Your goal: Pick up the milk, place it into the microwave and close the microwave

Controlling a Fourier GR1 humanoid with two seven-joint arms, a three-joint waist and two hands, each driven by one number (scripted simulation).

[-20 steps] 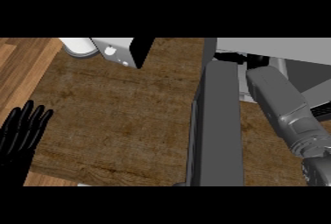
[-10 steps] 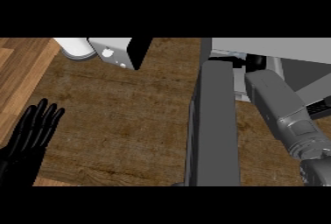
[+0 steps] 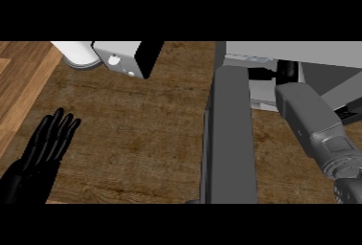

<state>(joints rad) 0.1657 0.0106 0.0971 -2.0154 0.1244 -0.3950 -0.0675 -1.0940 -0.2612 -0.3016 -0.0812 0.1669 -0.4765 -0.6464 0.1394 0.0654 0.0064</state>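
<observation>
The left hand point(image 3: 46, 143) rests open and empty over the desk point(image 3: 141, 119), while the right hand point(image 3: 286, 72), its grasp indiscernible, extends into the microwave point(image 3: 297, 51) beside the open door point(image 3: 228, 143).

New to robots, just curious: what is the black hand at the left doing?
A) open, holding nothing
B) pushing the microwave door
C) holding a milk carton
A: the left hand has straight fingers with nothing in it, well apart from the microwave door.
</observation>
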